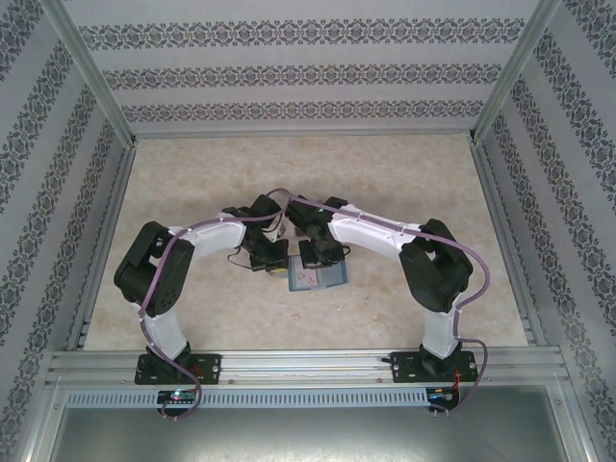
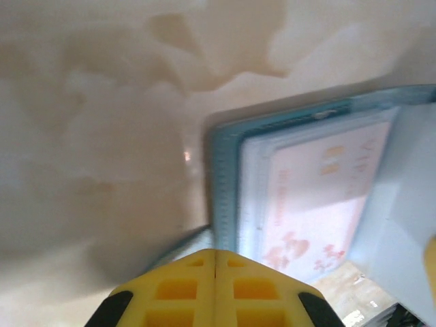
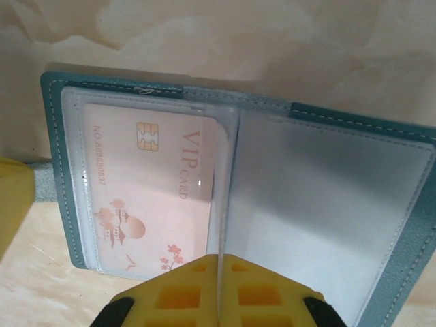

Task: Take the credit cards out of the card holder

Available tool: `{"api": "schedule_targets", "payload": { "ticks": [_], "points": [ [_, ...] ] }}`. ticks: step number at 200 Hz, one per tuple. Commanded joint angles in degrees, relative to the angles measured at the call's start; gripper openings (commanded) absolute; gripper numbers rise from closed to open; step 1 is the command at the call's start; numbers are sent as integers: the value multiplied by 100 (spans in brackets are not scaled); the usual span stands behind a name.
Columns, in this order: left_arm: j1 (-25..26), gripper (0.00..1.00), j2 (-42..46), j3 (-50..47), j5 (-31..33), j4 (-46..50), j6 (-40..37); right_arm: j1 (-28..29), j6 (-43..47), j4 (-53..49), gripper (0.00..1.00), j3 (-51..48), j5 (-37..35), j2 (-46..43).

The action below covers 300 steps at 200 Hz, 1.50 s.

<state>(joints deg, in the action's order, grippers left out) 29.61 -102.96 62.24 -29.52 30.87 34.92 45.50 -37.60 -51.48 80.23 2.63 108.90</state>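
Observation:
The card holder lies open on the table between both arms, teal outside with clear inner sleeves. In its left sleeve sits a credit card, pale pink-white with a gold chip and "VIP CARD" printed on it. My right gripper is shut on a clear sleeve page that stands up edge-on at the holder's fold. My left gripper is shut, with its tips at the holder's teal left edge. Whether it pinches anything there is hidden. The same credit card is blurred in the left wrist view.
The holder rests on a beige marbled tabletop, enclosed by patterned walls and an aluminium frame. Both arms bend inward, their wrists nearly touching above the holder. A yellow finger of the left gripper sits beside the holder's left edge.

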Motion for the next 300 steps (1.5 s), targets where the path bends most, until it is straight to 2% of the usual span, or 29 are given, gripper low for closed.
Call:
{"api": "schedule_targets", "payload": {
  "ticks": [1, 73, 137, 171, 204, 237, 282, 300],
  "points": [
    [250, 0, 65, 321, 18, 330, -39, -49, -33, 15, 9, -141, 63, -203],
    [619, 0, -273, 742, 93, 481, 9, -266, 142, -177, 17, -445, -376, -214],
    [652, 0, -403, 691, 197, 464, 79, -336, 269, -274, 30, -716, -723, -124],
    [652, 0, -376, 684, 255, 481, 97, -341, 318, -392, 33, -772, -922, -136],
    [652, 0, -359, 687, 306, 505, 108, -340, 322, -464, 33, -764, -970, -319],
    [652, 0, -390, 644, 324, 438, 136, -364, 298, -257, 32, -754, -582, -586],
    [654, 0, -386, 510, 306, 205, 278, -406, 239, 105, 22, -683, 44, -738],
    [652, 0, -391, 480, 315, 166, 288, -455, 184, 444, 17, -763, 516, -741]
  ]
}}
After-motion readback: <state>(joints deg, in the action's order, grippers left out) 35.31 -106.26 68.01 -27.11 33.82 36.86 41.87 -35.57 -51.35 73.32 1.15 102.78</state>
